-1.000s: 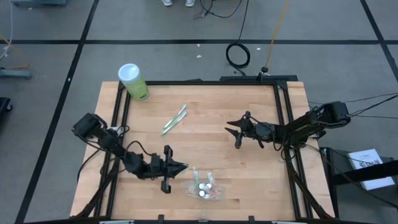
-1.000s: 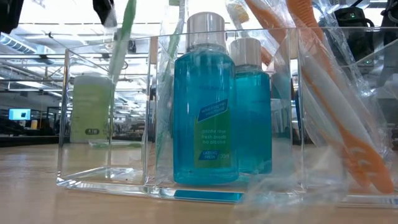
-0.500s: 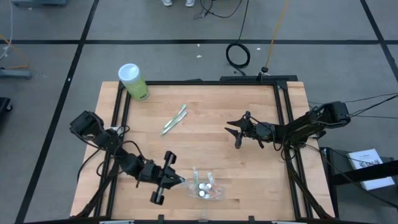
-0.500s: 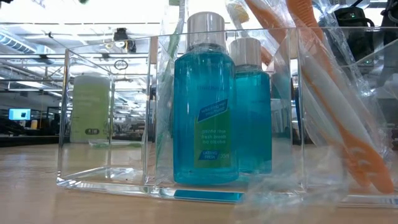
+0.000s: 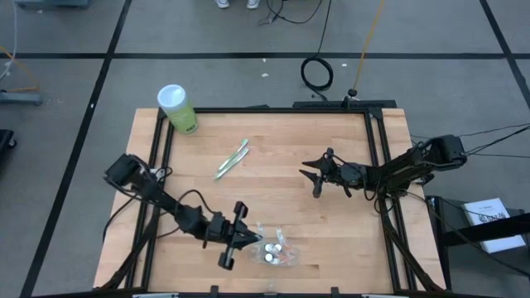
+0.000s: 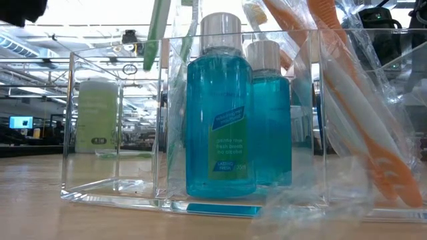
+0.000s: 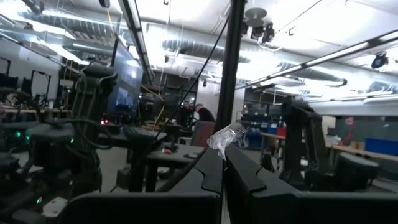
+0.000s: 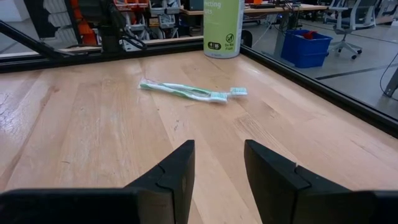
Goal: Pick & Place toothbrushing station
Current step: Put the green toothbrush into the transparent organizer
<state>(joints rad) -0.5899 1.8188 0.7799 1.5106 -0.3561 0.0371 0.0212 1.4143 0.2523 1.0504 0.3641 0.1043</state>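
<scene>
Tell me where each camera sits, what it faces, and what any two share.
High: overhead, straight down on the table; both arms, left hand, right hand.
Low: table level, through a clear box of blue bottles.
Left wrist: faces the room; shut fingers pinch clear plastic.
Right wrist: across the table; open fingers.
Shared: high and right wrist show the toothbrushes and green canister.

Bare table between toothbrushes and clear organizer.

Two green toothbrushes, two blue bottles.
</scene>
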